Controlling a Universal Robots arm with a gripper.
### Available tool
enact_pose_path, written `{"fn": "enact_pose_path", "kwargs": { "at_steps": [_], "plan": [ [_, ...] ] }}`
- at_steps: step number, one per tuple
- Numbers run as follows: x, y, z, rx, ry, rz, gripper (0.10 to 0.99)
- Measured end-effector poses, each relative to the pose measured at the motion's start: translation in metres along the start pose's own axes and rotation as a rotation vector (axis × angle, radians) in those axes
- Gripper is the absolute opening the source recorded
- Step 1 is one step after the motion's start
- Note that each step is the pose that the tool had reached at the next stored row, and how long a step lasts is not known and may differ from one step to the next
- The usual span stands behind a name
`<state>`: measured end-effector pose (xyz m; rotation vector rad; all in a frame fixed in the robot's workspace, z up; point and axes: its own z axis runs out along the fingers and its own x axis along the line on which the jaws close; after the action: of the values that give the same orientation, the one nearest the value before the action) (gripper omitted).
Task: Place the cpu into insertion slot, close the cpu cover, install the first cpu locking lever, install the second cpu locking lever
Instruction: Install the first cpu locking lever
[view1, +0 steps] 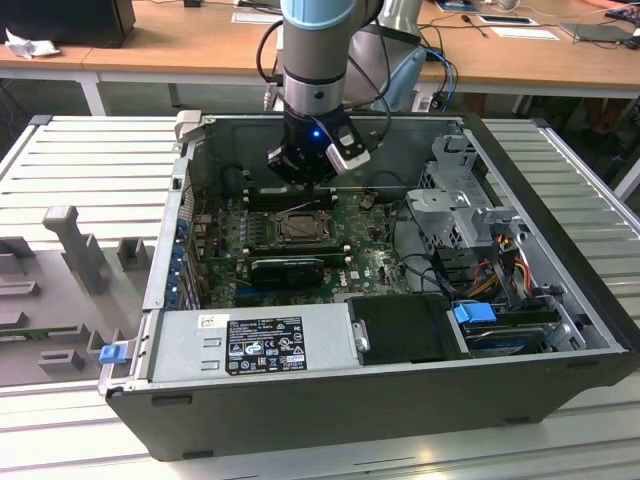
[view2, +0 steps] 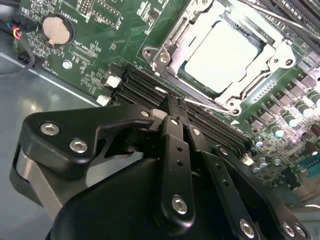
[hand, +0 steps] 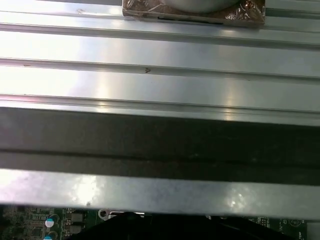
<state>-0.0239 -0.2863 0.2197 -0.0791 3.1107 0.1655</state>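
Fingers (view2: 173, 145) of the arm's black linkage gripper (view2: 172, 103) are drawn together, with no gap showing at their tips. Whether they pinch anything cannot be told. Just beyond the tips, the small flat square cpu with its pale silver face (view2: 222, 50) sits seated in the square black insertion slot (view2: 188, 76). The thin silvery cpu cover frame (view2: 248, 86) lies flat around it. A thin metal wire lever (view2: 207, 105) runs along the slot's edge nearest the gripper and ends just beside the tips. Long black memory slots (view2: 142, 82) lie under them. In the exterior view the gripper (view1: 303, 180) hangs inside the dark open computer case (view1: 560, 300), just beside the slot (view1: 300, 228).
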Motion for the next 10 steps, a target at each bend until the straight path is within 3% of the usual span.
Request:
{"fn": "enact_pose_path", "kwargs": {
  "at_steps": [10],
  "plan": [
    [-0.0032, -0.0025, 0.0095, 0.000, -0.0001, 0.000, 0.106]
  ]
}}
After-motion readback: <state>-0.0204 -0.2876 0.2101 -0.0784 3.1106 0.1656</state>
